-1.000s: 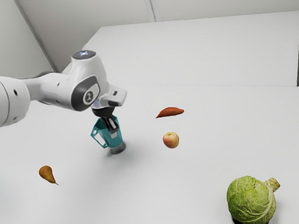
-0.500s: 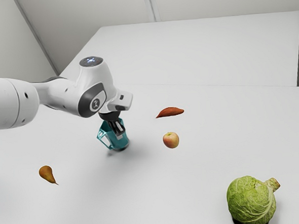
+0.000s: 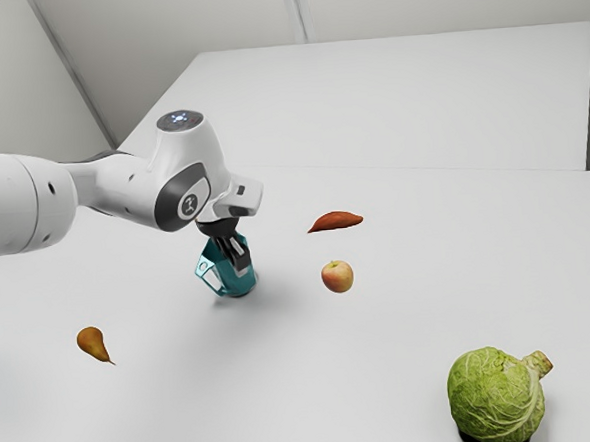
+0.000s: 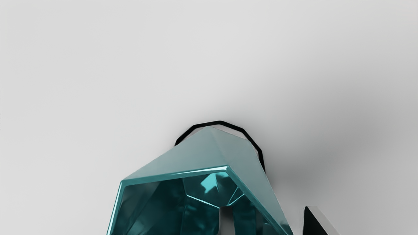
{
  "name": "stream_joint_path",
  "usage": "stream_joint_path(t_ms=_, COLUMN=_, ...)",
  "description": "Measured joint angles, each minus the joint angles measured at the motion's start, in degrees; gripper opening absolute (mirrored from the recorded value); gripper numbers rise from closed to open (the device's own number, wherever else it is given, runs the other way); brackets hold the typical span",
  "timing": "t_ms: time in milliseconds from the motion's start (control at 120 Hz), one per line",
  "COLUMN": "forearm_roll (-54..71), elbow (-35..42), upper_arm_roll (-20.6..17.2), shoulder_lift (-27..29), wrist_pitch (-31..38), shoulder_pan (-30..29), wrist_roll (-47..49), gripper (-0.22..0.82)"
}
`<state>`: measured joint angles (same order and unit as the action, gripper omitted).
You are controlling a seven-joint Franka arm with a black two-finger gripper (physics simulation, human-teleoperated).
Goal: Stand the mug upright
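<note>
Straddling the wall of the teal mug (image 3: 228, 282), the gripper (image 3: 240, 268) holds its fingers apart, one inside the cup, the other outside with a gap. The mug rests base-down on the smooth white table (image 3: 315, 380), mouth up, perhaps leaning slightly, its handle toward the exterior view's left; a soft shadow spreads beside it. Near it lie an apple (image 3: 337, 276) and a reddish sweet potato (image 3: 335, 222), then a brown pear (image 3: 92, 343), and well apart, a green cabbage (image 3: 496, 397). Beyond a faint seam lies another pale surface (image 3: 398, 104), and behind that a plain grey-white wall (image 3: 442, 2) with a narrow upright strip (image 3: 298, 12).
</note>
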<state>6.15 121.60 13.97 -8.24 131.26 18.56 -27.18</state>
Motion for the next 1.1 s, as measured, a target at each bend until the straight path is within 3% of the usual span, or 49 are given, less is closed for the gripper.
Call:
stream_joint_path(t_ms=242, forearm_roll=-0.1, elbow=0.0, upper_arm_roll=0.0, shoulder_lift=0.5, wrist_pitch=0.0, shoulder_pan=0.0, wrist_roll=0.1, gripper=0.27)
stream_joint_path(t_ms=567, forearm_roll=-0.4, elbow=-0.7, upper_arm_roll=-0.3, shoulder_lift=6.0, wrist_pitch=-0.7, shoulder_pan=0.6, wrist_roll=0.3, gripper=0.34)
stream_joint_path(t_ms=767, forearm_roll=-3.0, elbow=-9.9, upper_arm_roll=-0.5, shoulder_lift=5.8, wrist_pitch=-6.0, shoulder_pan=0.1, wrist_roll=0.4, gripper=0.43)
stream_joint_path(t_ms=933, forearm_roll=-7.5, elbow=-19.7, upper_arm_roll=-0.7, shoulder_lift=1.3, wrist_pitch=-14.0, shoulder_pan=-3.2, wrist_roll=1.1, gripper=0.52)
stream_joint_path(t_ms=1100, forearm_roll=-8.7, elbow=-26.9, upper_arm_roll=-4.1, shoulder_lift=-1.5, wrist_pitch=-23.1, shoulder_pan=-8.3, wrist_roll=4.4, gripper=0.57)
